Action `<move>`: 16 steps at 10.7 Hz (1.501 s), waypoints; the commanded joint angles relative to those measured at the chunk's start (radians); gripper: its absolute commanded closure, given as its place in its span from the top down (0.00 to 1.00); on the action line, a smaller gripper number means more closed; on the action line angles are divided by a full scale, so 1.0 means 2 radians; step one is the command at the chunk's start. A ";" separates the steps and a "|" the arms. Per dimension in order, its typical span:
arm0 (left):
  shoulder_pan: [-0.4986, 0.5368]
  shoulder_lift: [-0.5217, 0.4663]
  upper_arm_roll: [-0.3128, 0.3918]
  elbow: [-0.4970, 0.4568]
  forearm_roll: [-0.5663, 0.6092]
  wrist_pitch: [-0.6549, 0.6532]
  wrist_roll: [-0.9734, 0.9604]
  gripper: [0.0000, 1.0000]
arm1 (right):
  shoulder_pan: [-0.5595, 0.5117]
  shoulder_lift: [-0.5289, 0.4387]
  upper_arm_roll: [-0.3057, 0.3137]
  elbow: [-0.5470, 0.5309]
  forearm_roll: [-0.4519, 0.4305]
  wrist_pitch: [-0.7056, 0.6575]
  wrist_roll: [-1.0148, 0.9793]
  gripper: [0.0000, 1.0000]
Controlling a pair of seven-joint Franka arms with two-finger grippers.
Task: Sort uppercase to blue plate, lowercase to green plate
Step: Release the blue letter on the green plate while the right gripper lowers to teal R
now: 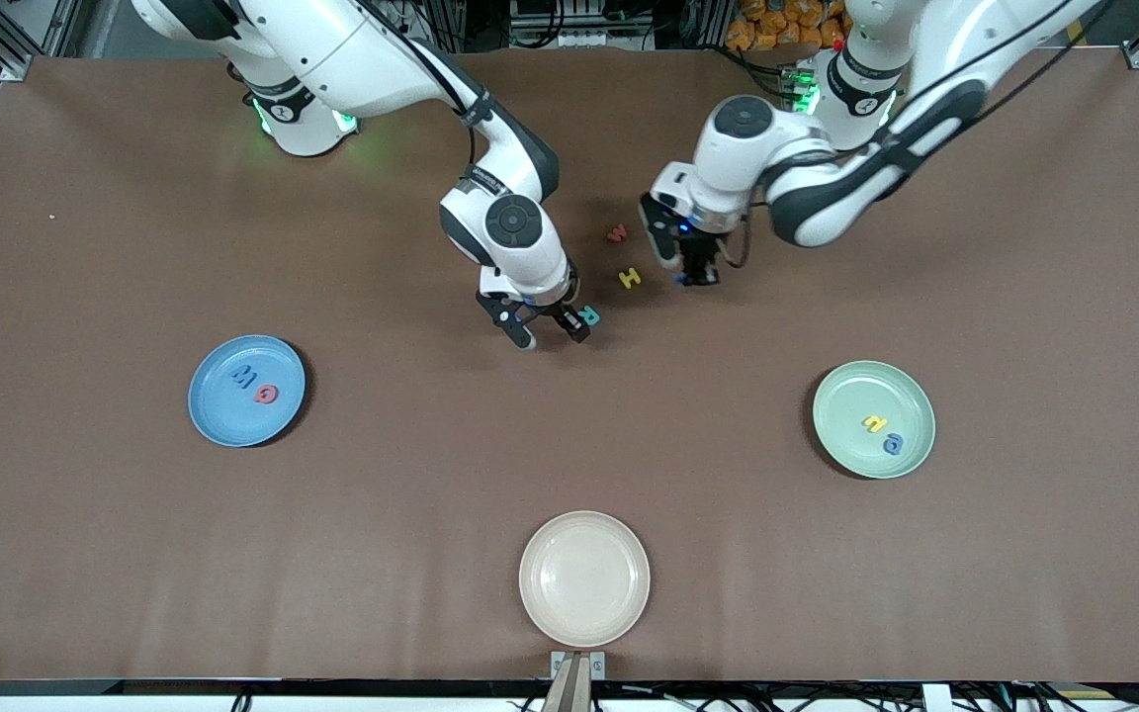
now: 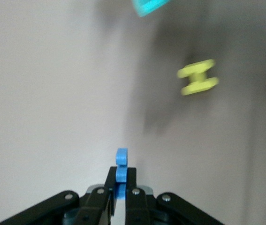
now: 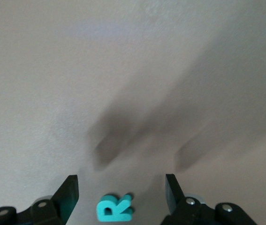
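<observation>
- Blue plate (image 1: 223, 420) holds the blue M (image 1: 242, 376) and red Q (image 1: 265, 395); green plate (image 1: 911, 450) holds the yellow n (image 1: 873, 424) and blue a (image 1: 893, 445).
- Right gripper (image 1: 550, 332) spread wide around the teal R (image 1: 588, 316), evidently lining up a grasp.
- Left gripper (image 1: 698, 278) pinches the blue e-shaped letter (image 2: 121, 168) tight, likely for the green plate.
- Yellow H (image 1: 630, 278) and red w (image 1: 617, 233) lie unsorted on the desk (image 1: 85, 247).

I counted three plates: one blue plate (image 1: 246, 391), one green plate (image 1: 873, 419), one cream plate (image 1: 584, 578). There were eight letters, and I had two arms.
</observation>
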 commanded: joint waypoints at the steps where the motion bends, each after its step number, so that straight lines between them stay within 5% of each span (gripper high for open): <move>1: 0.075 -0.004 -0.014 0.012 -0.024 -0.013 0.068 0.00 | 0.014 0.028 -0.006 0.038 -0.005 -0.011 0.024 0.84; 6: 0.041 0.017 0.005 0.188 -0.115 -0.216 0.092 0.00 | 0.050 0.044 -0.034 0.063 -0.003 -0.020 0.040 0.83; 12: -0.004 0.034 0.170 0.310 -0.185 -0.231 0.117 0.00 | 0.060 0.053 -0.034 0.073 -0.001 -0.036 0.046 0.78; 14: -0.004 0.063 0.195 0.330 -0.185 -0.230 0.115 0.00 | 0.056 0.053 -0.032 0.075 0.005 -0.036 0.045 0.78; 15: -0.005 0.072 0.198 0.337 -0.185 -0.230 0.112 0.13 | 0.056 0.053 -0.031 0.075 0.007 -0.036 0.050 0.78; 16: -0.004 0.076 0.199 0.337 -0.189 -0.228 0.094 0.66 | 0.057 0.054 -0.031 0.075 0.008 -0.036 0.051 0.78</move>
